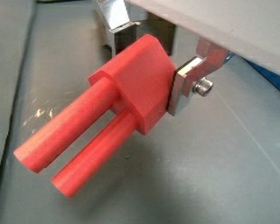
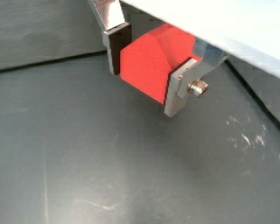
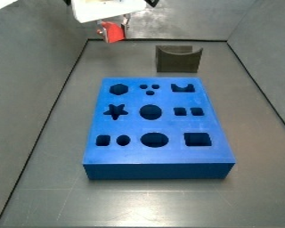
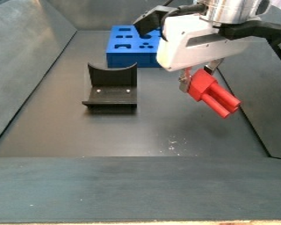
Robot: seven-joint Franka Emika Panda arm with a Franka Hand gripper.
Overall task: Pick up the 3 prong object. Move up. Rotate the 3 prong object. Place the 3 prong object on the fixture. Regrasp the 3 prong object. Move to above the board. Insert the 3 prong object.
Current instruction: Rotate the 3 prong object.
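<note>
The 3 prong object (image 1: 101, 122) is a bright red block with long round prongs. It sits clamped between the silver fingers (image 1: 185, 86) of my gripper (image 1: 149, 61) in both wrist views, its flat end (image 2: 154, 63) filling the gap. In a side view the gripper (image 4: 205, 74) hangs above the dark floor with the red piece (image 4: 212, 95) tilted, prongs pointing down and outward. The dark notched fixture (image 4: 110, 90) stands apart to one side of it. The blue board (image 3: 153, 127) lies mid-floor, and the gripper (image 3: 113, 32) with the red piece is beyond its far edge.
Grey walls (image 3: 50, 80) fence the dark floor on all sides. The fixture (image 3: 177, 59) stands behind the board's far right corner. The board (image 4: 133, 44) carries several shaped cutouts.
</note>
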